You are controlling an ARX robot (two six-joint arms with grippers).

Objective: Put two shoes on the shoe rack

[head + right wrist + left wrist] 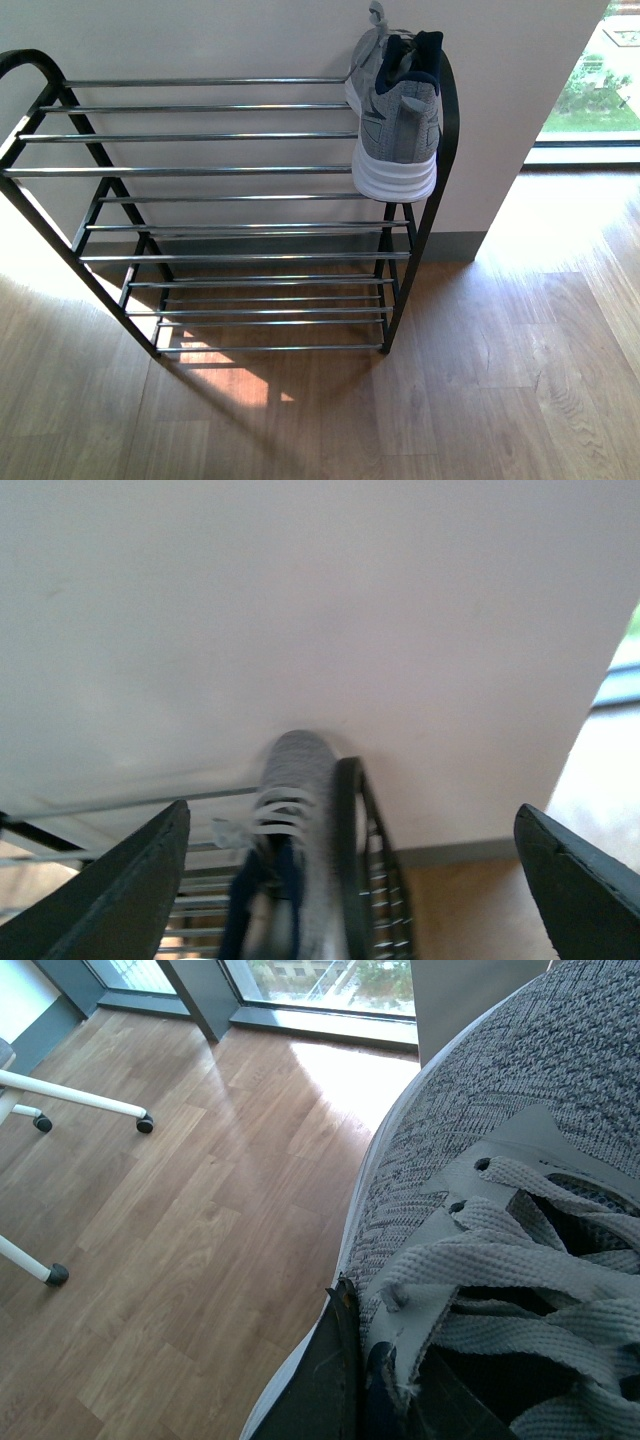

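One down, one to go: the first sneaker (pixel 398 120) sits on the shoe rack (pixel 200 170) at the right end of the top tier. Its thick white sole and grey heel face the robot, its toe points at the wall, and its long axis runs across the thin chrome bars. The right gripper (pixel 350 810) looks straight at it, jaws spread wide and empty, with that shoe blurred between them. The action is on the left: the second sneaker (pixel 500 1160) fills the left wrist view, all heathered grey knit, flat woven laces and smooth eyelet panels, hanging over the wooden floor (pixel 180 1260). The left gripper (pixel 350 1400) looks clamped on its collar by the navy lining, though only one dark finger shows clearly. Neither arm appears in the front view, so how far this shoe is from the rack can't be told. The free bars lie to the left of the placed shoe, and my call is to set it down there parallel, toe to the wall, so the sole bridges the gaps.
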